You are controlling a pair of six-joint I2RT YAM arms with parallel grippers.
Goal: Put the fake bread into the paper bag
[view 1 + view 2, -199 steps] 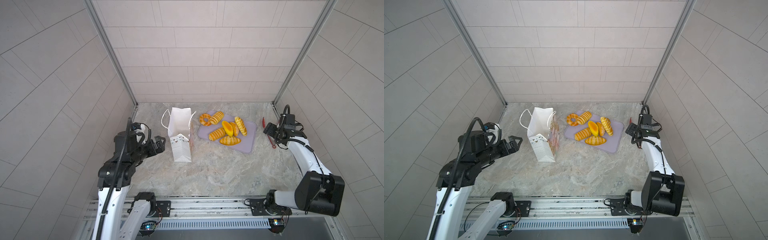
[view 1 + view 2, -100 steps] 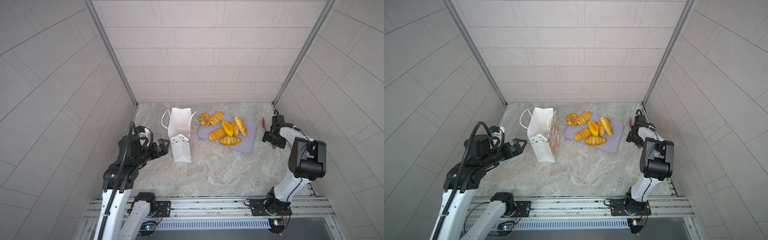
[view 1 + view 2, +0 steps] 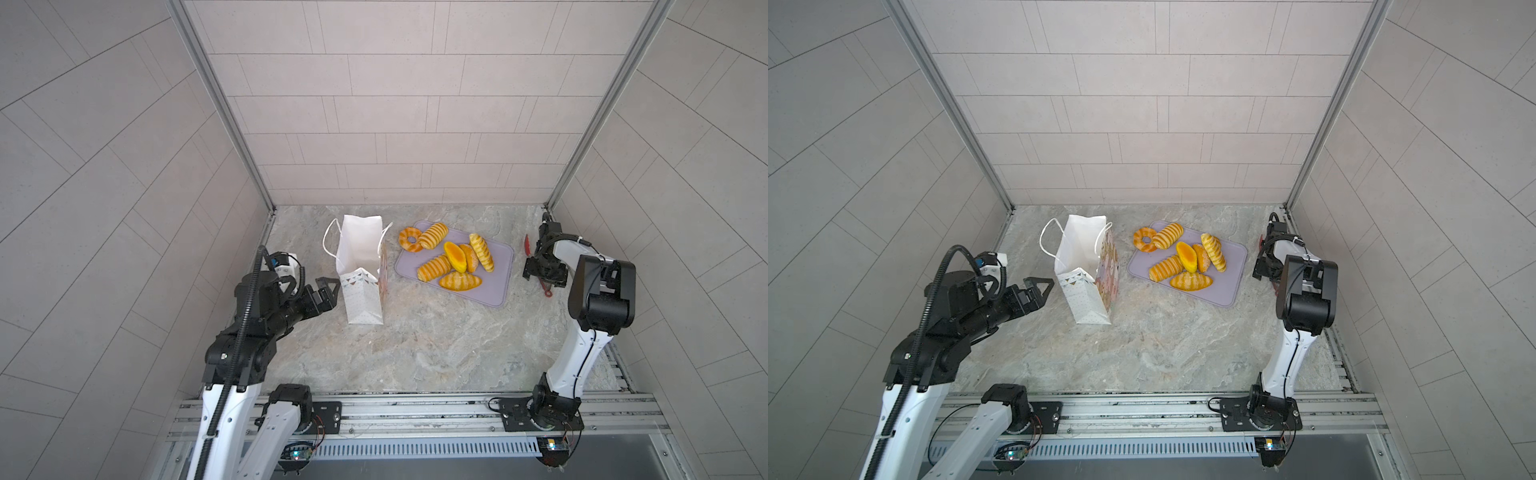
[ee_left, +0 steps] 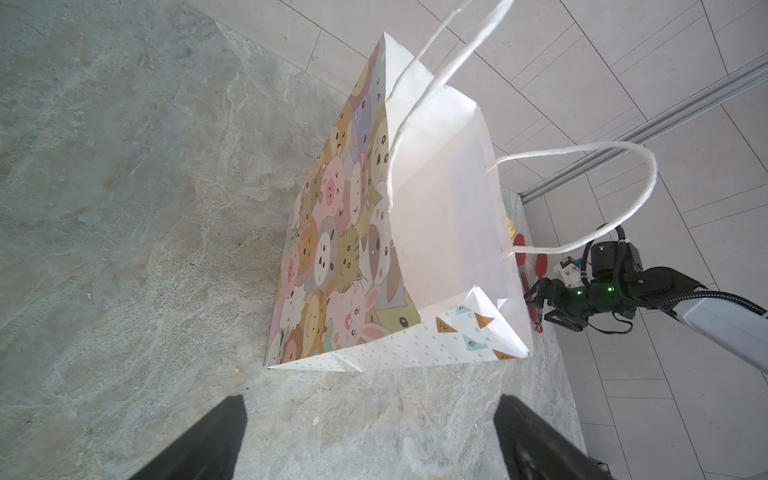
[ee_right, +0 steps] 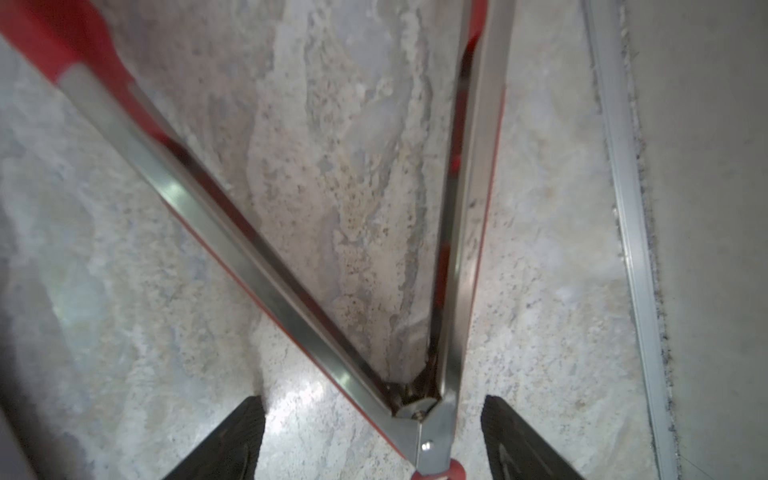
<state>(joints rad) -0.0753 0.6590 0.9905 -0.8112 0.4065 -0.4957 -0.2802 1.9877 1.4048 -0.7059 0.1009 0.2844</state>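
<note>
Small capitals, barely legible "W" and "E", on bunting flags (image 4: 471, 344) of the paper bag (image 4: 436, 208)

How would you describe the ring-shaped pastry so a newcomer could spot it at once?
Start at the lilac tray right of the standing paper bag. At the tray's far corner nearest the bag lies the ring-shaped pastry; it alone has a hole.
</note>
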